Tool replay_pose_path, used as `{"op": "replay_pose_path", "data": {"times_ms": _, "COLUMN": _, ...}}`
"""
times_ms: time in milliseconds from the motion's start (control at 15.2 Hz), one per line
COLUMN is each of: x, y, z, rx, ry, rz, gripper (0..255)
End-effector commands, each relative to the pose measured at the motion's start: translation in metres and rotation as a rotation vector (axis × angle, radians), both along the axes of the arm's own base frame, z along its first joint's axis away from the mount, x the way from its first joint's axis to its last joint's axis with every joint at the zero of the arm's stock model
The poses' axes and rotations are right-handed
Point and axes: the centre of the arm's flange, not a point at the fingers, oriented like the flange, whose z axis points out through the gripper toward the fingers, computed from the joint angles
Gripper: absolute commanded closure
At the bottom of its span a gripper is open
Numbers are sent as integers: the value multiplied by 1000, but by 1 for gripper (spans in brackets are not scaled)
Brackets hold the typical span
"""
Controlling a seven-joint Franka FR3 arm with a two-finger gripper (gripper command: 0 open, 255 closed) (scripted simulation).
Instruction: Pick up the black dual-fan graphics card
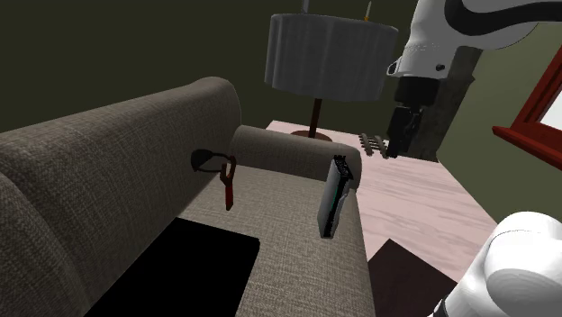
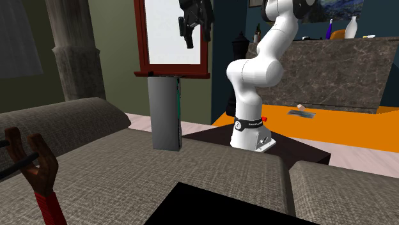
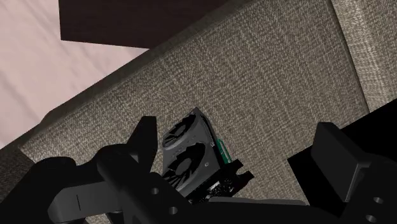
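- The graphics card point(image 1: 332, 194) stands on its short end on the sofa point(image 1: 297, 261) seat, at the edge nearest the robot, so its long axis runs straight up.
- From the gripper point(image 1: 394, 149) the card lies at about seven o'clock in the shoulder view and near six o'clock in the second exterior view, well below it.
- The jaws are spread wide and hold nothing. In the wrist view the card's upper end sits between them, closer to one finger.
- The arm arches up from its stand, with the wrist aimed down at the seat.
- To my eye, the next move is a descent to close the jaws across the card's thin sides.
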Motion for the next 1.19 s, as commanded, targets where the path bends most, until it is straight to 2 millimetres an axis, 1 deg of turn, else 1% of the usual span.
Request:
{"op": "replay_pose_path", "data": {"times_ms": 0, "x": 0, "y": 0, "z": 0, "rx": 0, "ry": 0, "rz": 0, "gripper": 0}}
{"op": "replay_pose_path", "data": {"times_ms": 264, "x": 14, "y": 36, "z": -34, "rx": -105, "ry": -86, "rz": -267, "gripper": 0}}
{"op": "replay_pose_path", "data": {"times_ms": 462, "x": 32, "y": 58, "z": -61, "rx": -183, "ry": -151, "rz": -468, "gripper": 0}}
{"op": "replay_pose_path", "data": {"times_ms": 594, "x": 47, "y": 68, "z": -79, "rx": -236, "ry": -194, "rz": -601, "gripper": 0}}
{"op": "replay_pose_path", "data": {"times_ms": 660, "x": 51, "y": 71, "z": -83, "rx": -249, "ry": -205, "rz": -634, "gripper": 0}}
{"op": "replay_pose_path", "data": {"times_ms": 1122, "x": 51, "y": 71, "z": -120, "rx": -249, "ry": -205, "rz": -634, "gripper": 0}}
